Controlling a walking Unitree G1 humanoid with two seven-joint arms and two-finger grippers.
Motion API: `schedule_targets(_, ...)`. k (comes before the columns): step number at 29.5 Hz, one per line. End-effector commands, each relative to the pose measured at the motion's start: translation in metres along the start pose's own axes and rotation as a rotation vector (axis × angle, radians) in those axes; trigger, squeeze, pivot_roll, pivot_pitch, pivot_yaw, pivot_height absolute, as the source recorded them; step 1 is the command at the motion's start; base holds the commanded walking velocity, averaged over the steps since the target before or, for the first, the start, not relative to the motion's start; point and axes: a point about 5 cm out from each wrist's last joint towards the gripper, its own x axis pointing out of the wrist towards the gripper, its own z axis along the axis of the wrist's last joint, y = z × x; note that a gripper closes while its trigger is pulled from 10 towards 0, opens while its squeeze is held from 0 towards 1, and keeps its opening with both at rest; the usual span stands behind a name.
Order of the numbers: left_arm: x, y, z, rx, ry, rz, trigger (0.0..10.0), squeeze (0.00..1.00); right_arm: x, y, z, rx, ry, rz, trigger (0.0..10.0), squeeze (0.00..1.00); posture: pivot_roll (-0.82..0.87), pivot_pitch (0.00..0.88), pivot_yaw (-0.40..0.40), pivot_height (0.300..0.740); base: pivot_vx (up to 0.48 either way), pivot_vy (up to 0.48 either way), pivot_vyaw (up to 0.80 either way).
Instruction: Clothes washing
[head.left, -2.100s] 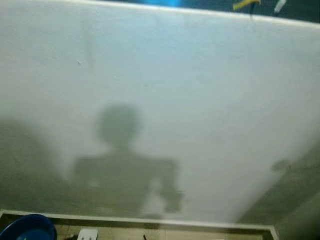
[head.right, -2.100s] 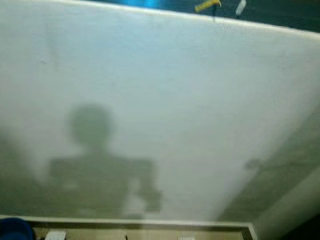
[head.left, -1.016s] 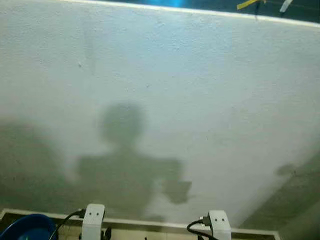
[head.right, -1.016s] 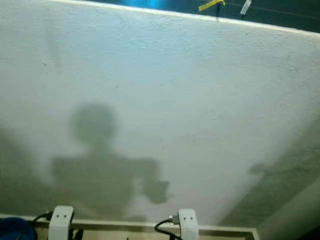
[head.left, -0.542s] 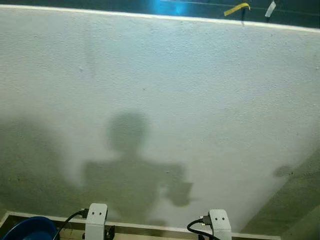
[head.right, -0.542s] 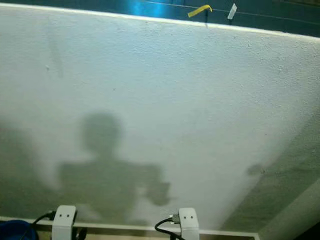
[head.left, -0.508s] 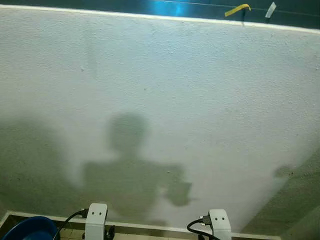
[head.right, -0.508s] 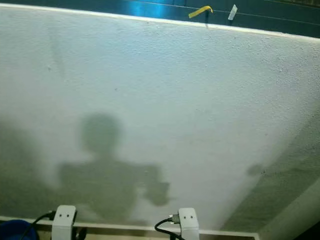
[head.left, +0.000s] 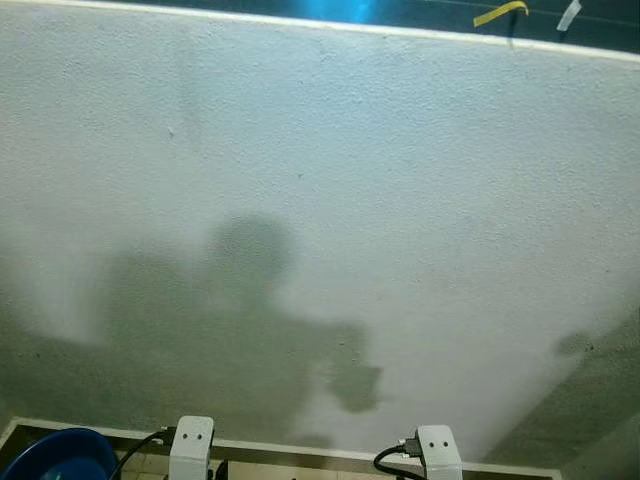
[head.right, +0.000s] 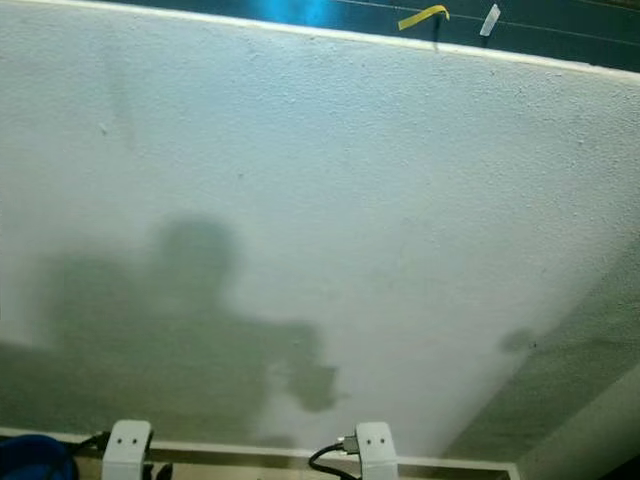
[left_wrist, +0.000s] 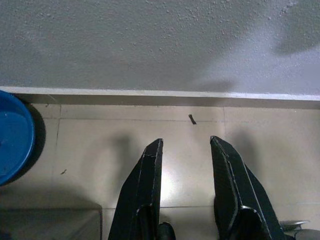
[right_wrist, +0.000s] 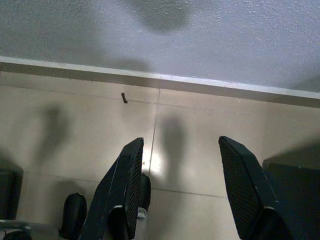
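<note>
Facing a bare wall (head.left: 400, 180), both arms low: left gripper (left_wrist: 184, 150) and right gripper (right_wrist: 182, 150) spread, empty; blue basin (left_wrist: 12, 137) lies nearer the left

Blue basin (head.left: 55, 455) cropped at the head view's lower left corner, only a rim arc visible. Both arms cut off at the bottom edge. Yellow strip (head.left: 500, 13) and white tag (head.left: 569, 14) above the wall (head.left: 400, 200) too small to identify.

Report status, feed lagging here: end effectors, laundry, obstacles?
Left end effector and right end effector open, empty, over tiled floor. Round blue plastic basin at left. White textured wall directly ahead.
</note>
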Motion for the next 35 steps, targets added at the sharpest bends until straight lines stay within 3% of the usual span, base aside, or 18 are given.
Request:
schedule_targets(1, -0.0036, -0.0033, -0.0122, 0.003, 0.036, -0.003, 10.0, 0.00, -0.0034, -0.0014, -0.0116, -0.009, 0.034, -0.008, 10.0, 0.00, -0.02, 0.000, -0.022, 0.740, 0.000, 0.000, 0.00)
schedule_targets(35, -0.0064, -0.0066, -0.0213, 0.002, 0.063, -0.009, 10.0, 0.00, -0.0039, 0.0011, -0.0153, 0.009, 0.053, 0.000, 10.0, 0.00, -0.02, 0.000, -0.018, 0.740, 0.000, 0.000, 0.00)
